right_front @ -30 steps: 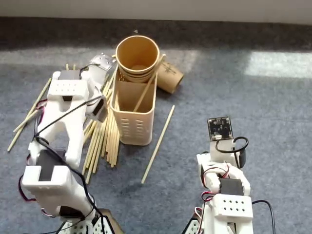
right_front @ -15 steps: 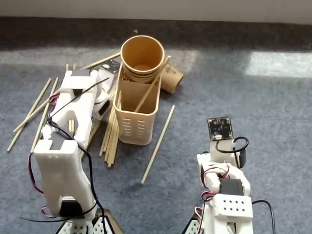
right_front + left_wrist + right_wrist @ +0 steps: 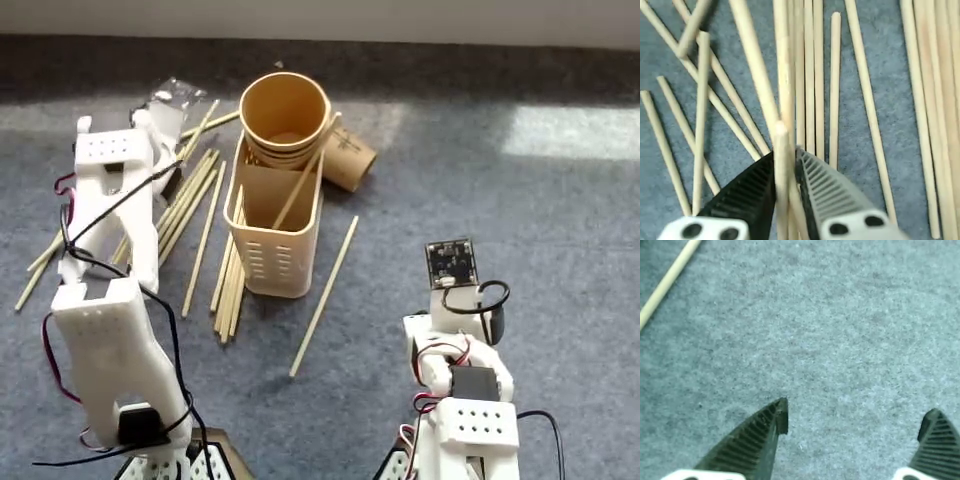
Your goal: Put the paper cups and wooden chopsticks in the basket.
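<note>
The cream slotted basket (image 3: 268, 238) stands mid-table with a stack of paper cups (image 3: 284, 118) in its far end and one chopstick (image 3: 297, 190) leaning inside. Another paper cup (image 3: 350, 158) lies on its side behind the basket. Several wooden chopsticks (image 3: 200, 215) lie fanned on the carpet left of the basket, and one (image 3: 324, 296) lies to its right. In the left wrist view my left gripper (image 3: 785, 156) is shut on a chopstick (image 3: 782, 105) above the pile; from above it (image 3: 160, 118) is at the far left. My right gripper (image 3: 855, 422) is open over bare carpet.
Grey carpet (image 3: 520, 210) covers the table, with free room to the right of the basket. A chopstick end (image 3: 667, 277) crosses a corner of the right wrist view. The right arm (image 3: 462, 375) sits folded at the near right.
The left arm has swung away from the basket's side toward the far left. The chopsticks beside the basket have been shifted and fanned out. The right arm has not moved.
</note>
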